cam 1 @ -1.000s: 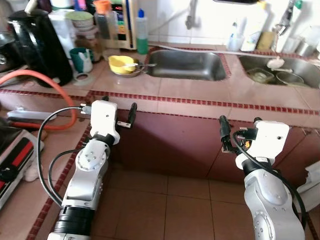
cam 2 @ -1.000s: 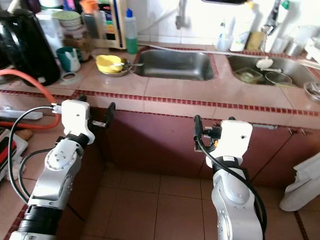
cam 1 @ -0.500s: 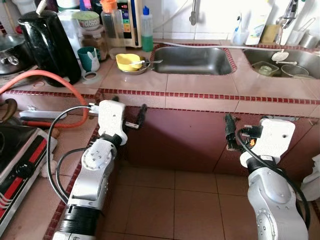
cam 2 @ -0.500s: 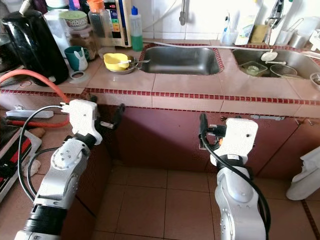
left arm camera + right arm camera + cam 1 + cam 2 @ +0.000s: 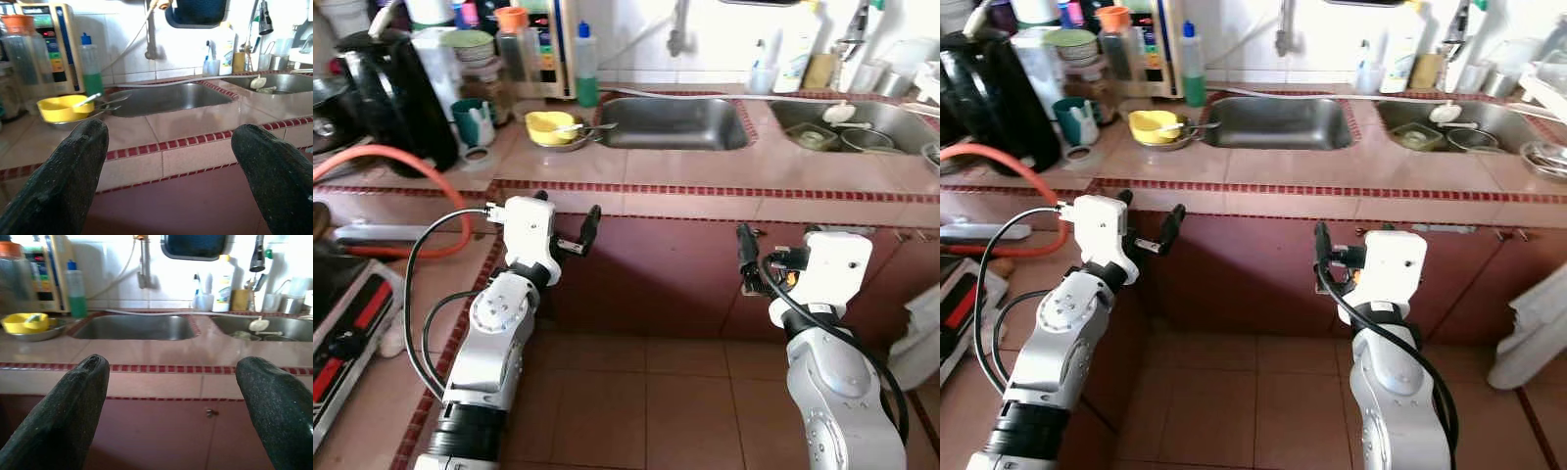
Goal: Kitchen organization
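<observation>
Both hands, left hand [image 5: 566, 227] and right hand [image 5: 773, 257], hang wide open and empty in front of the table [image 5: 685, 181] edge. Yellow bowl [image 5: 549, 125] sits beside the sink [image 5: 672, 124]. Risk: lowering either arm forward could strike the tiled edge.

Yellow bowl [image 5: 549, 124] on steel plate beside left sink [image 5: 672, 122], utensil, probably spoon, inside.
</observation>
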